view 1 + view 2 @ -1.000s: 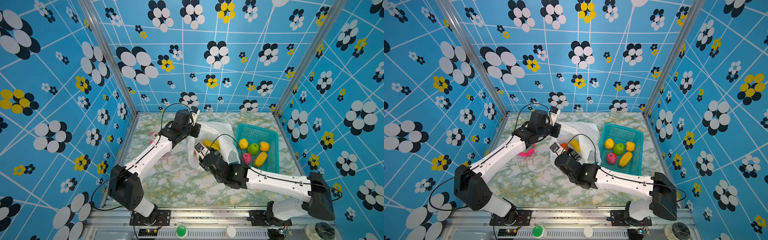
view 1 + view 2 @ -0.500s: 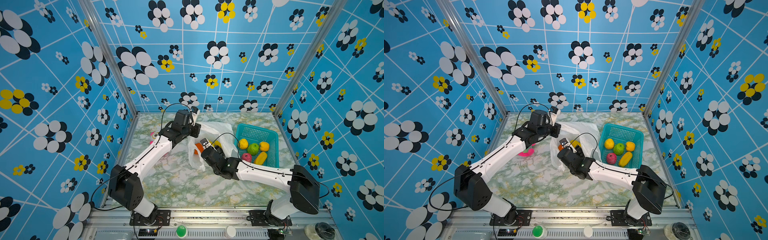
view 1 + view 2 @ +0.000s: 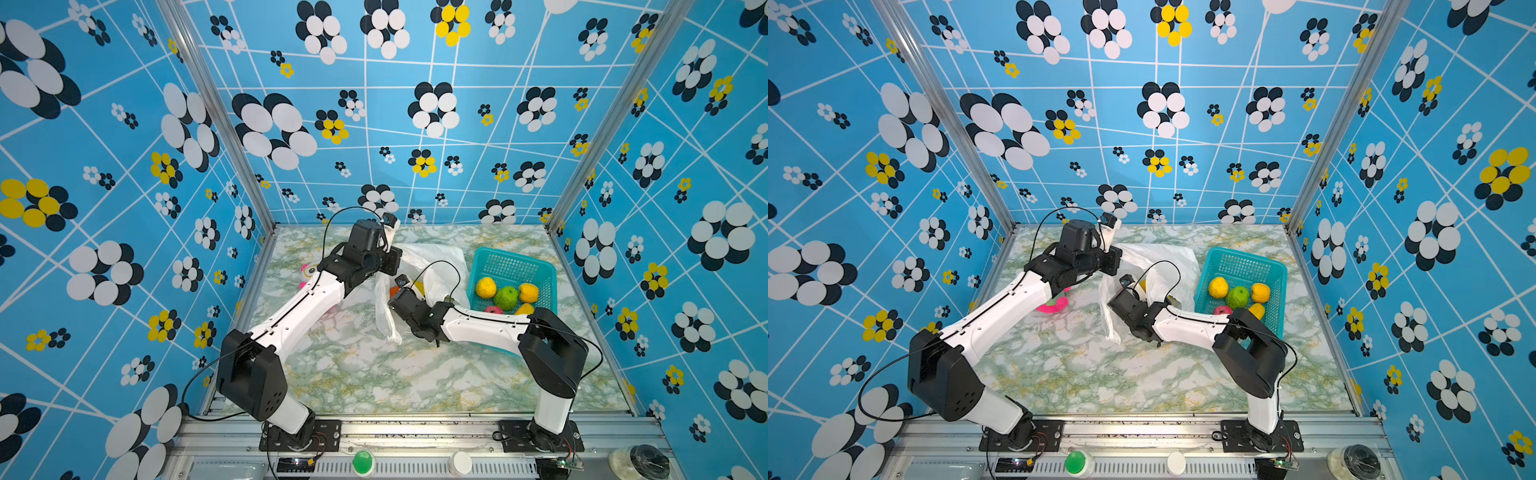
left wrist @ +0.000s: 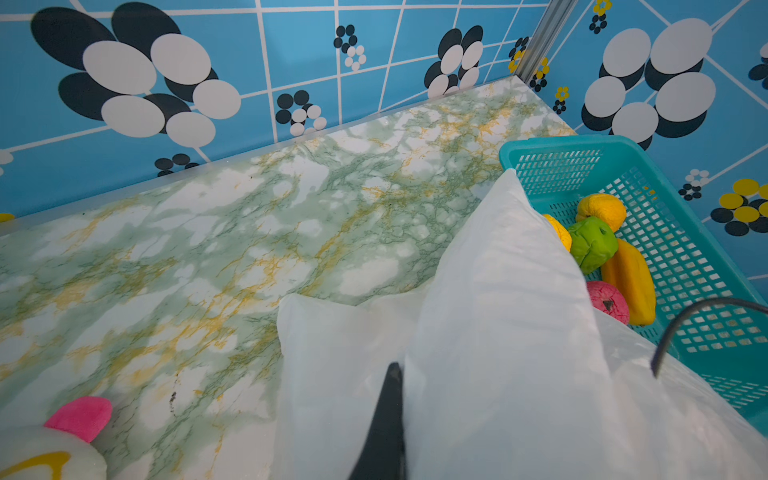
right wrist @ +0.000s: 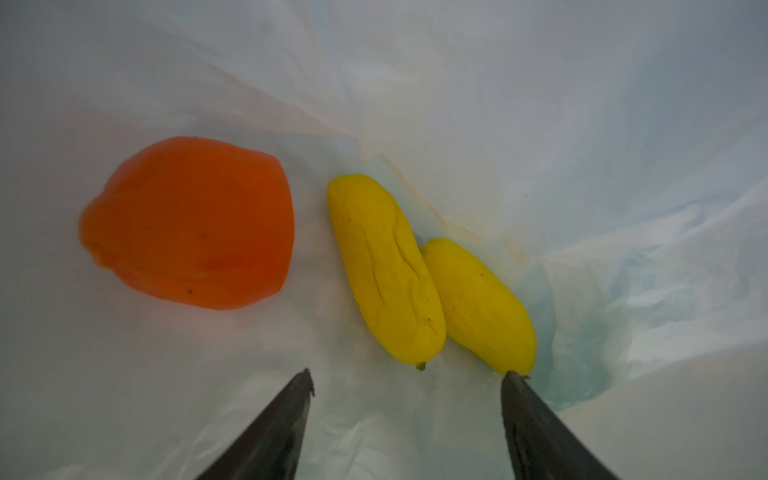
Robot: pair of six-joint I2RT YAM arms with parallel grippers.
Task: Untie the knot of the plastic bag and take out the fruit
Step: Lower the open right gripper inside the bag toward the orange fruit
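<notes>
Now I'm inside the open plastic bag (image 4: 498,311).
My left pincer (image 4: 395,370) pinches its rim up so my spread right pincer (image 5: 409,376) can take a yellow fruit (image 5: 386,270).

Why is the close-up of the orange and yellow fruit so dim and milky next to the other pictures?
Right wrist view: the plastic bag fills the frame, so light comes filtered and dull; the orange fruit looks soft-edged, the yellow fruits crisper. Both top views: bright, even light, sharp throughout. Left wrist view: equally bright.
</notes>
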